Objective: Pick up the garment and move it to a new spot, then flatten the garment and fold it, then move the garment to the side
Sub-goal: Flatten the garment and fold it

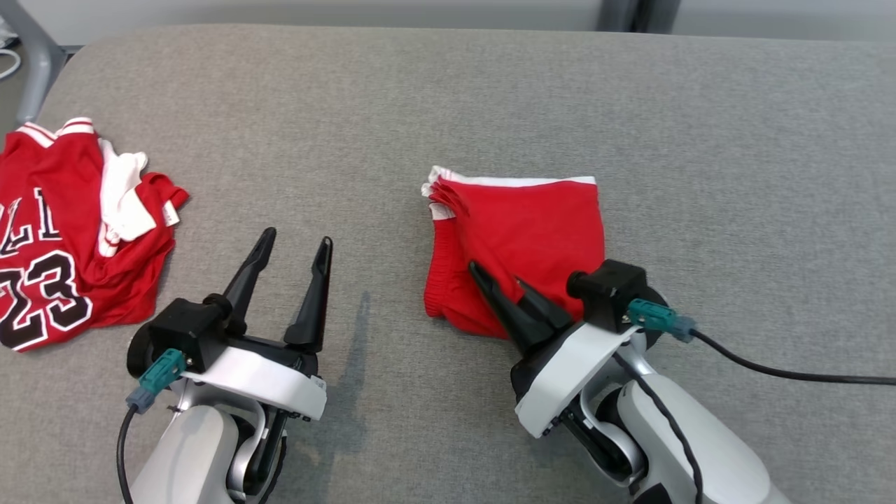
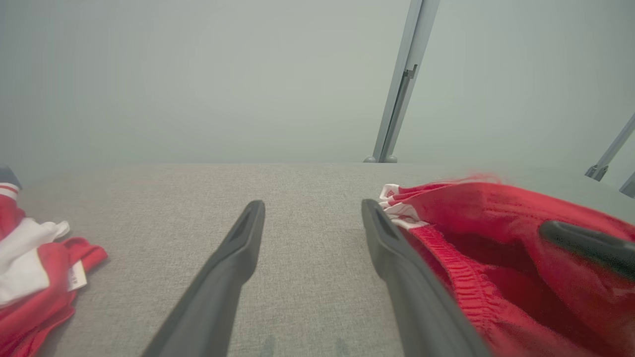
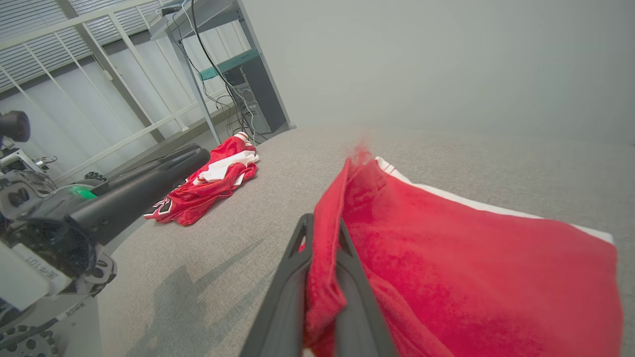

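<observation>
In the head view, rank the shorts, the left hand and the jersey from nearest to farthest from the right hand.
1. Shorts: pinched in the right hand, mid-view.
2. Left hand: open, off to the left.
3. Jersey: crumpled at the far left edge.

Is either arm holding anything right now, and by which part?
The right gripper, jaws shut, pinches the partly folded red garment at its near edge. The left gripper, jaws open, holds nothing.

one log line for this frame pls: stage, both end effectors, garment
stage: fold under way, side move pending | right end effector: shut on red shorts | left end effector: open, empty | jersey: crumpled, far left
</observation>
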Tool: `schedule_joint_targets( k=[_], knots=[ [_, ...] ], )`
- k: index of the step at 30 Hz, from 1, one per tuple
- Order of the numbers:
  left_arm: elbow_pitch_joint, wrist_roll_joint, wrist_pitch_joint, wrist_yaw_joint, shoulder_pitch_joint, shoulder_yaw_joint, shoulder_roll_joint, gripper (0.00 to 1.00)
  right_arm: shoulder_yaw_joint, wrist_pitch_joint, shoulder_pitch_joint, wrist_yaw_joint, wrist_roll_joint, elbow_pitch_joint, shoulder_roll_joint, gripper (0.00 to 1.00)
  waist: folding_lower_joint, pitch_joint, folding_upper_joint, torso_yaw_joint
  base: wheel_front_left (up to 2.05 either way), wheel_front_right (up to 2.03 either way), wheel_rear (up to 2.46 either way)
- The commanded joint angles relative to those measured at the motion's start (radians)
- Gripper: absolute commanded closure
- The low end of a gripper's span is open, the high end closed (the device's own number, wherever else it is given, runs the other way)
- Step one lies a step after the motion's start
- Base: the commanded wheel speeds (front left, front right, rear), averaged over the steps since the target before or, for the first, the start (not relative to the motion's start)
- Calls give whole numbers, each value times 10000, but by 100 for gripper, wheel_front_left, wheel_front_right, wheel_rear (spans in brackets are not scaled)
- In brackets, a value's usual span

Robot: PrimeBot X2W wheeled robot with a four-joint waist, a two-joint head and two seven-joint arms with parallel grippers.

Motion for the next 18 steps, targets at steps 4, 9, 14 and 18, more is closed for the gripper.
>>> schedule_joint_targets(
  k=[4,9,14,18],
  knots=[
    [158,-78,-89,-90,-200,-67,-103,0,646,-238,-357,1,528,809,-57,100,0,92,0,252,0,0,0],
    [229,-53,-123,-110,-235,-74,-109,0,1139,-470,-534,1,743,1038,-52,0,0,125,0,249,0,0,0],
    [279,14,-178,-61,-170,-12,-49,0,1555,-672,-453,1,939,941,-53,0,0,29,0,115,0,0,0],
    [277,63,-200,21,-29,78,10,0,1724,-810,-161,1,1035,612,-53,0,0,-146,0,-49,0,0,0]
  ],
)
